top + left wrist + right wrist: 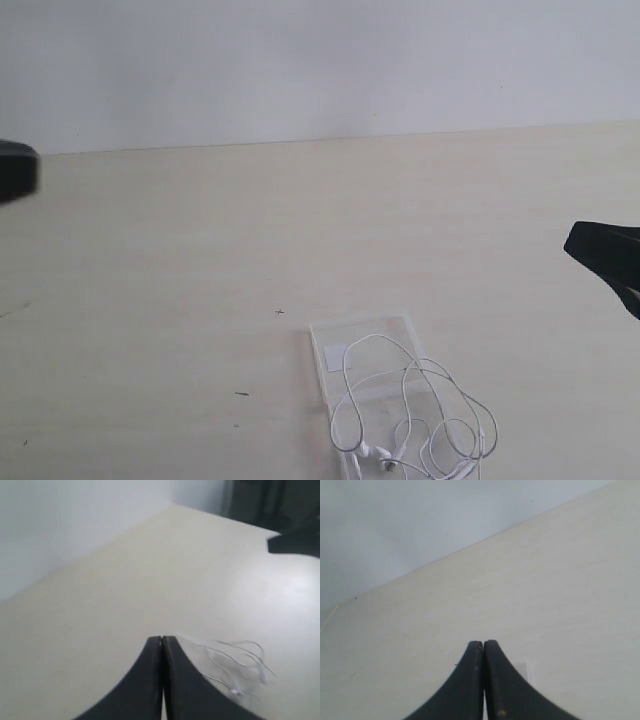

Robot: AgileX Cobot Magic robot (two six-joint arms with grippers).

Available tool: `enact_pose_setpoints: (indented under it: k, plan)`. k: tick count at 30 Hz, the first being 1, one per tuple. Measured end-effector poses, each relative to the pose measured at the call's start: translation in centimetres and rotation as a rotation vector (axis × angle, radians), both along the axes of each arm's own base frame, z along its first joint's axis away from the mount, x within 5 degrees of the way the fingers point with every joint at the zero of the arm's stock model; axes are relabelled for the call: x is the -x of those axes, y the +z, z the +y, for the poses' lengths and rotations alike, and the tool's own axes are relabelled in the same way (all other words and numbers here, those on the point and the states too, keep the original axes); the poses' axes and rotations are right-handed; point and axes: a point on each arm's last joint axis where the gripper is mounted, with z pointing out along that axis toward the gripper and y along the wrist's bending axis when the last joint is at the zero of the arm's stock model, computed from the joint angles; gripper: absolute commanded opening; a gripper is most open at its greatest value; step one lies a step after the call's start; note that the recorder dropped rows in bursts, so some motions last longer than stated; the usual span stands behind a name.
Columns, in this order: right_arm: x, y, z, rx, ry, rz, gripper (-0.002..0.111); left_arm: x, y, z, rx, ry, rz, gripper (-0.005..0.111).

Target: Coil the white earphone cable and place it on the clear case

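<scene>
one earphone cable (405, 385), one clear case (375, 328), seemingly beneath

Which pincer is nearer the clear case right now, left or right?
The right pincer, at the exterior view's right edge. The clear case lies right of centre, far from the left pincer at the left edge.

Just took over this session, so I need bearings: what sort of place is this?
Probably a robot test bench: a pale wood-grain tabletop against a plain white wall, the white earphone cable looped over the clear case, and the left end effector and right end effector, both shut.
</scene>
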Motion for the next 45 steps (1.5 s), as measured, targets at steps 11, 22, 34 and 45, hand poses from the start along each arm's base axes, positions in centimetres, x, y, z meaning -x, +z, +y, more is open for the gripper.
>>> enact_pose_setpoints:
  k: [11, 22, 34, 45]
  plan:
    - [0.0, 0.0, 0.0, 0.0, 0.0, 0.0, 0.0, 5.7, -1.0, 4.5, -0.006, 0.408, -0.267, 0.0]
    - [0.0, 0.0, 0.0, 0.0, 0.0, 0.0, 0.0, 6.9, -6.0, 6.1, 0.07, 0.597, -0.441, 0.0]
    - [0.0, 0.0, 0.0, 0.0, 0.0, 0.0, 0.0, 5.8, -12.9, 7.3, 0.045, 0.726, -0.379, 0.0]
    - [0.0, 0.0, 0.0, 0.0, 0.0, 0.0, 0.0, 5.7, -13.5, 7.4, -0.048, 0.718, -0.394, 0.0]
